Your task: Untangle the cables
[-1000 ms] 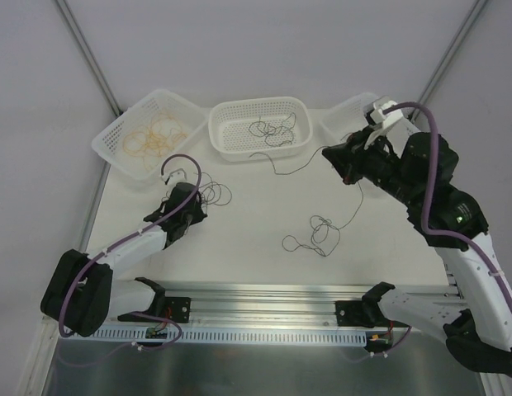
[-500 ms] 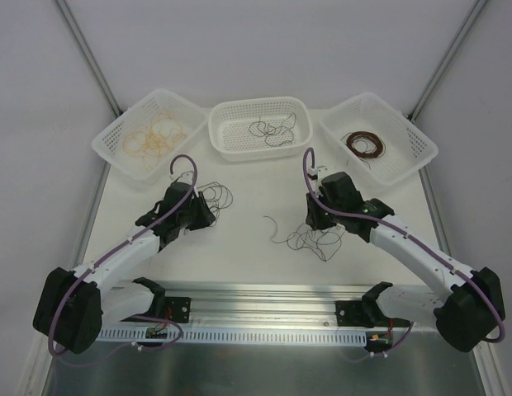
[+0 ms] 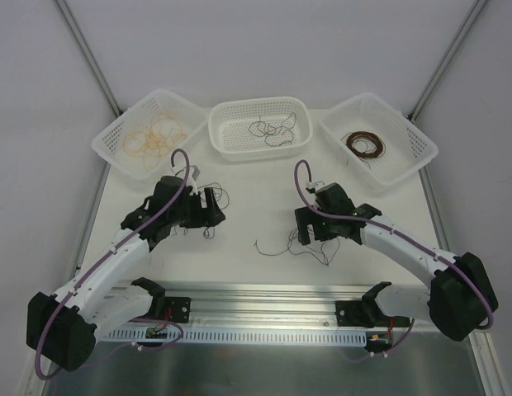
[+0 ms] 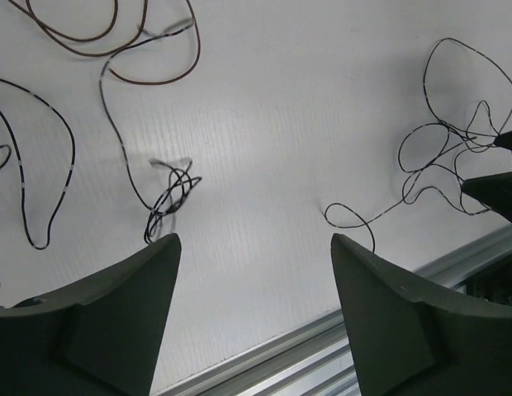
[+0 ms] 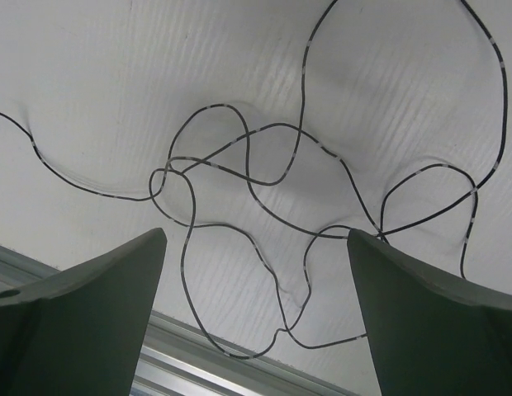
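Thin black cables (image 3: 312,244) lie in a loose tangle on the white table, with one tail running left. My right gripper (image 3: 310,229) hovers over them, open, and the right wrist view shows the black loops (image 5: 264,173) lying flat between and beyond its wide-apart fingers (image 5: 256,233). My left gripper (image 3: 211,208) is open too, with nothing between its fingers (image 4: 254,239). Near it lie a small black knot (image 4: 169,198), a dark brown wire (image 4: 149,58) and a black loop (image 4: 41,165). The right-hand tangle (image 4: 454,157) shows at that view's right edge.
Three white baskets stand at the back: the left one (image 3: 124,120) holds yellow-tan wires (image 3: 153,136), the middle one (image 3: 256,103) black wires (image 3: 272,130), the right one (image 3: 405,121) dark brown coils (image 3: 365,146). An aluminium rail (image 3: 264,293) runs along the near edge.
The right arm came almost straight down from high above the table, and its black cable now lies loose on the table. Both grippers went from shut to open. The left gripper shifted right.
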Available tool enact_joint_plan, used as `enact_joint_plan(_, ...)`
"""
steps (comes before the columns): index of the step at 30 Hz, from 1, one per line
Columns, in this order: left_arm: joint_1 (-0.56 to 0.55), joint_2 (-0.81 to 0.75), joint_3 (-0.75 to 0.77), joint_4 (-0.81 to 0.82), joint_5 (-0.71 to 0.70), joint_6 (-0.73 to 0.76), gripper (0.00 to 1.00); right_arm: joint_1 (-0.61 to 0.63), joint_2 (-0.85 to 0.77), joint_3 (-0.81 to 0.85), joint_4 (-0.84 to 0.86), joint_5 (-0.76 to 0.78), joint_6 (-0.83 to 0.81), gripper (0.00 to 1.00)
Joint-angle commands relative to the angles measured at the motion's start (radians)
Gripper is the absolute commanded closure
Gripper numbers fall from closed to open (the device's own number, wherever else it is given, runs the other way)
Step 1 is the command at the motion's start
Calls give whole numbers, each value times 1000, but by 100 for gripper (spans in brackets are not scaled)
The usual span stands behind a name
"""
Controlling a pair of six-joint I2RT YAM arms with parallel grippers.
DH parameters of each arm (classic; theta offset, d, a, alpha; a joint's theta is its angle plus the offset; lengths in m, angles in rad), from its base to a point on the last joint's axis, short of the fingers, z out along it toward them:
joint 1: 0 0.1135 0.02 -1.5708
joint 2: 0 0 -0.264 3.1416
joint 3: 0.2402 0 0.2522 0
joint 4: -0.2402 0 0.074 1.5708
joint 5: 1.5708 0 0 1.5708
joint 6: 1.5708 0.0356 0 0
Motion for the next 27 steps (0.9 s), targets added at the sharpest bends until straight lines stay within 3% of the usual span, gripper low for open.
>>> enact_joint_plan(1,0,-35,87,-93,26,68,24,10,31,30,23,-42,-5,4)
enact_joint_plan(7,0,-38,181,-168,0,148,10,23,56,65,42,-5,47,4)
enact_joint_plan(16,0,-12,247,-194,-91,235,9,67,-85,105,6,145,254,0)
enact_joint_plan(23,1,0,262,-202,-194,292,6,133,76,142,6,294,371,1)
enact_joint_plan(27,1,13,233,-202,-250,314,6,150,185,172,29,360,319,0)
